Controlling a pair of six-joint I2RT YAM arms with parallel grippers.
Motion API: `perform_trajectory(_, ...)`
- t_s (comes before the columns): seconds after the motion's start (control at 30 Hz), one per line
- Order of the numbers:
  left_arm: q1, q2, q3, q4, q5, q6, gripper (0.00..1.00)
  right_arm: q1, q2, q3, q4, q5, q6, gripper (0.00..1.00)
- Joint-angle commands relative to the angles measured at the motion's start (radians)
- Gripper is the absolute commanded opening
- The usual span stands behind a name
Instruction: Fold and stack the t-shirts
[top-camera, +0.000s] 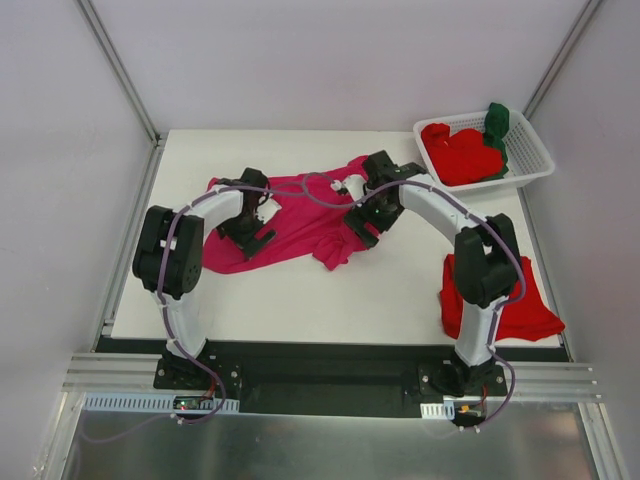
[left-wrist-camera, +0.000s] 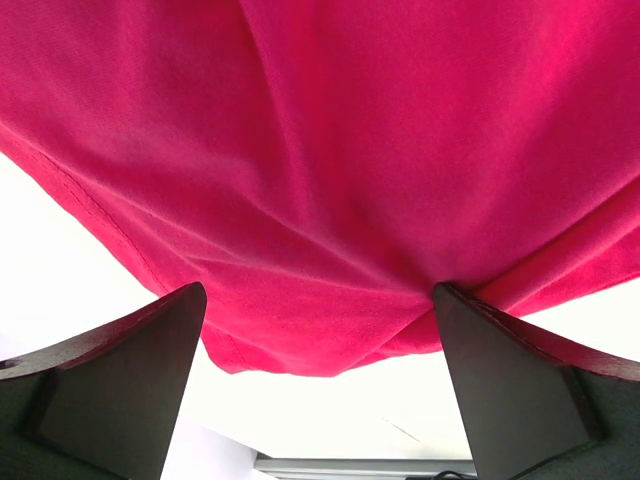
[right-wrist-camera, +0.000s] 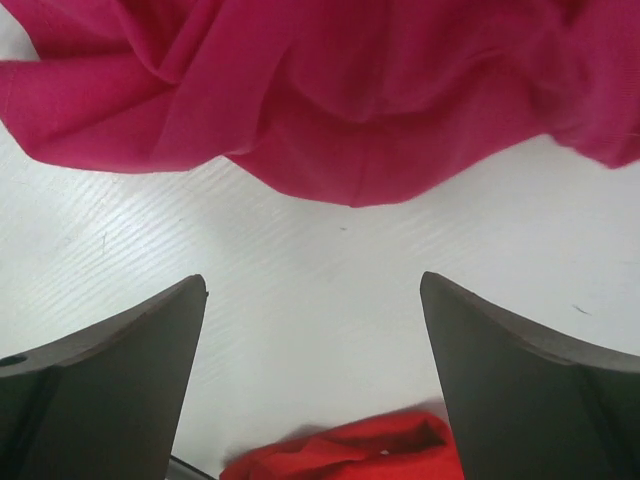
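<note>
I saw the pink shirt (top-camera: 300, 210) lying crumpled across the middle of the table (top-camera: 330, 300), a red shirt (top-camera: 525, 315) at lower right, and more red shirts (top-camera: 458, 155) with a green shirt (top-camera: 497, 122) in the basket (top-camera: 535, 152) at upper right. The left gripper (left-wrist-camera: 315, 390) stood wide open at the pink cloth's edge, gripping nothing. The right gripper (right-wrist-camera: 315, 370) was spread wide and empty over bare table just below the shirt.

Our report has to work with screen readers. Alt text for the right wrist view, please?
The right gripper hangs open over the white table, holding nothing. A crumpled magenta t-shirt fills the top; a red t-shirt shows at the bottom edge.
</note>
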Motion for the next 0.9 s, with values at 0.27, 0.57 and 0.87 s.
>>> perform_trajectory(0.27, -0.01, -0.076, -0.12, 0.009, 0.029, -0.013, 0.99, 0.103, 0.031, 0.06, 0.067, -0.118, 0.113, 0.89)
perform_trajectory(0.57, -0.008, -0.103, -0.153, 0.017, 0.018, 0.002, 0.99, 0.137, 0.039, 0.037, 0.07, -0.133, 0.143, 0.73)
perform_trajectory(0.87, -0.01, -0.103, -0.149, 0.021, 0.013, 0.017, 0.99, 0.192, 0.045, -0.006, 0.047, -0.13, 0.11, 0.68)
